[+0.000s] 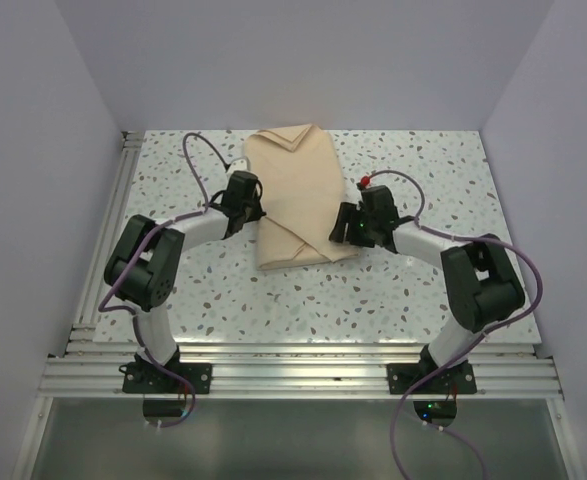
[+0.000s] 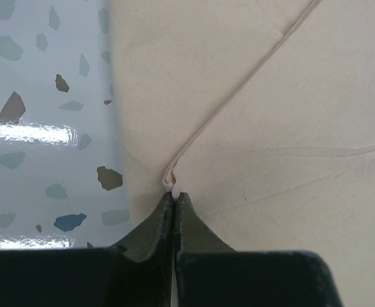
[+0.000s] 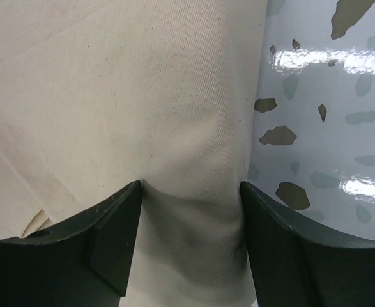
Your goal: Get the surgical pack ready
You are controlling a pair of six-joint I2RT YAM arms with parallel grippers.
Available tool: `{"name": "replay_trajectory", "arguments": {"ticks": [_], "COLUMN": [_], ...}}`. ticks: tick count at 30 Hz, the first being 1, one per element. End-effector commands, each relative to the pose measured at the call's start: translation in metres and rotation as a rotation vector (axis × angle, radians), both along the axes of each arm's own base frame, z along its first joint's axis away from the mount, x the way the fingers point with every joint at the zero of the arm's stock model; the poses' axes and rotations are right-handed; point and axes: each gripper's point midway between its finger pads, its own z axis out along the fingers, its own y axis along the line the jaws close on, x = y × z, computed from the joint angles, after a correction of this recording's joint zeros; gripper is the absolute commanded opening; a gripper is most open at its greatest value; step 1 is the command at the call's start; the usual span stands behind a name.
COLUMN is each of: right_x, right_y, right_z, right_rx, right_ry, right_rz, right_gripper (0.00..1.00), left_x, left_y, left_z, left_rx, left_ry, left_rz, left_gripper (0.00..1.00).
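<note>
Folded cloth bundle (image 1: 295, 198) on speckled table (image 1: 423, 290)

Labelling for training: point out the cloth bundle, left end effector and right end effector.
cloth bundle (image 1: 295, 200), top external, folded middle.
left end effector (image 2: 174, 196), left wrist, closed tips.
right end effector (image 3: 190, 187), right wrist, between open fingertips.

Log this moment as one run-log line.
tan cloth bundle: folded | left gripper: shut on tan cloth bundle, fold corner | right gripper: open, over bundle's right edge
</note>
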Motion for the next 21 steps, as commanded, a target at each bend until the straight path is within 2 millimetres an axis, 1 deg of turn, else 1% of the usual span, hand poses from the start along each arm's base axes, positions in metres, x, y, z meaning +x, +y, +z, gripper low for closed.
{"name": "replay_trajectory", "arguments": {"ticks": [1,3,5,6,7,8,10,11,15,16,21], "right_x": [-0.013,-0.024,-0.032,-0.039,-0.042,-0.050,-0.057,-0.062,-0.074,-0.077,-0.096], "right_y": [0.018,0.020,0.023,0.023,0.024,0.027,0.030,0.032,0.039,0.042,0.043], "right_z": [0.013,0.015,0.016,0.013,0.016,0.014,0.015,0.012,0.013,0.018,0.020], "right_rx": [0.031,0.024,0.027,0.026,0.035,0.029,0.033,0.033,0.051,0.062,0.069], "right_ry": [-0.040,-0.043,-0.044,-0.036,-0.044,-0.039,-0.041,-0.034,-0.026,-0.035,-0.034], "right_rz": [0.034,0.035,0.029,0.032,0.033,0.039,0.041,0.048,0.064,0.071,0.080], "right_gripper": [0.64,0.63,0.61,0.60,0.60,0.60,0.61,0.62,0.62,0.62,0.63], "left_x": [-0.004,-0.008,-0.012,-0.017,-0.019,-0.026,-0.031,-0.035,-0.042,-0.044,-0.051], "left_y": [0.007,0.009,0.011,0.013,0.012,0.015,0.016,0.018,0.021,0.022,0.022], "left_z": [-0.001,-0.003,-0.004,-0.007,-0.006,-0.010,-0.011,-0.011,-0.012,-0.011,-0.009], "left_rx": [0.011,0.013,0.009,0.011,0.005,0.005,-0.004,-0.005,-0.005,-0.007,-0.015], "left_ry": [-0.012,-0.009,-0.010,-0.003,-0.009,0.002,0.000,0.003,0.007,0.006,0.003], "left_rz": [0.023,0.021,0.024,0.025,0.022,0.024,0.022,0.024,0.025,0.025,0.018], "left_gripper": [0.00,0.00,0.00,0.00,0.00,0.00,0.00,0.00,0.00,0.00,0.00]}}
